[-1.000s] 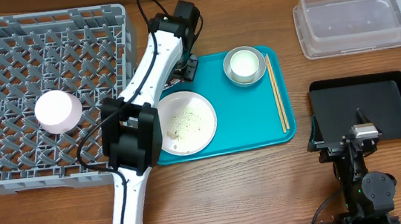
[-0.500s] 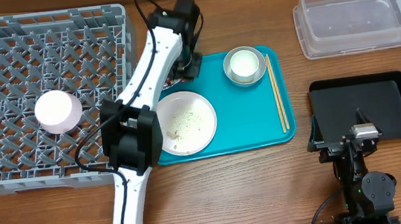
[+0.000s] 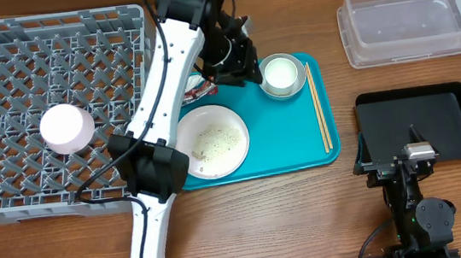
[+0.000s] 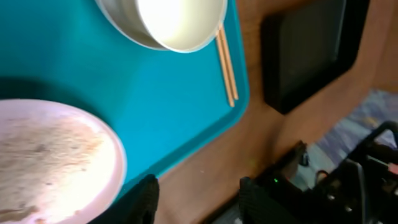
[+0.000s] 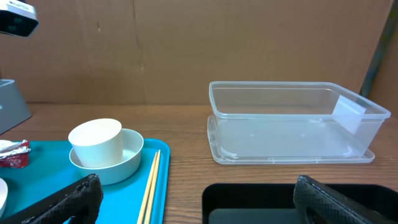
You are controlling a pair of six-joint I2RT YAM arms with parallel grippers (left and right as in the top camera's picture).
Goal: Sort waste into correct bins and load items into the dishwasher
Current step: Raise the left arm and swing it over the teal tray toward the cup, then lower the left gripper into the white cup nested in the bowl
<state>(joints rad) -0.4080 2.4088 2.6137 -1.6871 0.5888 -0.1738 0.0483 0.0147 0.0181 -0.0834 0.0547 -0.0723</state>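
Leftward no longer, the left gripper (image 4: 200, 202) has swung from the far left corner of the teal tray (image 3: 280, 149) toward the steel bowl (image 3: 298, 90) at its far edge; its fingers stand parted, grasping nothing; a white cup (image 3: 281, 73) sits in that bowl; the wrapper (image 5: 12, 154) lies at the far left corner; the plate (image 3: 212, 141) with rice bits occupies the near left; chopsticks (image 3: 317, 107) line the right edge; the right gripper (image 5: 199, 199) gapes empty over the black tray (image 3: 422, 117).
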